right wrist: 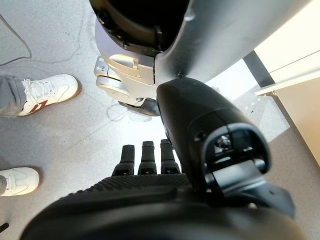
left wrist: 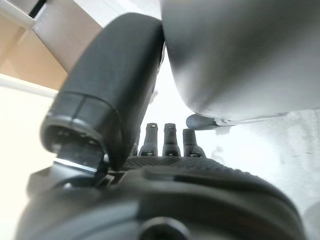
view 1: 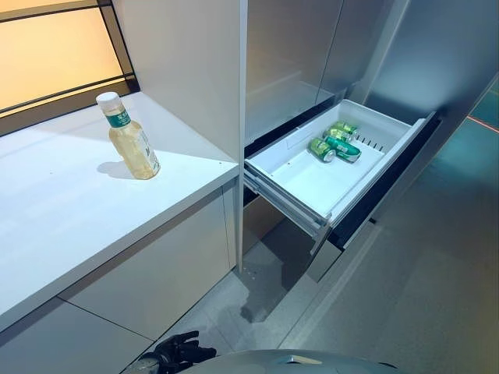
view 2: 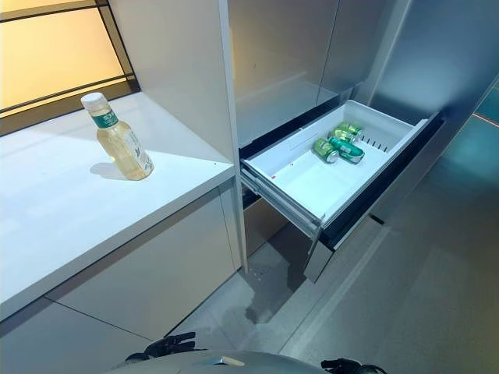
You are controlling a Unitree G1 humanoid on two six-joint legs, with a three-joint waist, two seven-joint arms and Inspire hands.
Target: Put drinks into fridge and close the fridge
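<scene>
A bottle of pale yellow drink with a white cap (view 1: 132,144) stands upright on the white counter (view 1: 54,226), at its far side. To the right, the fridge's white drawer (view 1: 308,187) is pulled out and open. Green cans (view 1: 334,142) lie on their sides in its far corner. My left hand (view 1: 178,349) hangs low by my body, far below the counter, fingers straight and empty; it also shows in the left wrist view (left wrist: 200,200). My right hand (view 2: 343,365) hangs low on the right; in the right wrist view (right wrist: 150,200) its fingers (right wrist: 148,155) are straight and hold nothing.
A tall white panel (view 1: 195,70) divides the counter from the fridge, whose grey upper doors (view 1: 288,54) are shut. The drawer's dark front (view 1: 390,175) juts out over the grey floor. A person's white shoes (right wrist: 50,90) stand on the floor near my right hand.
</scene>
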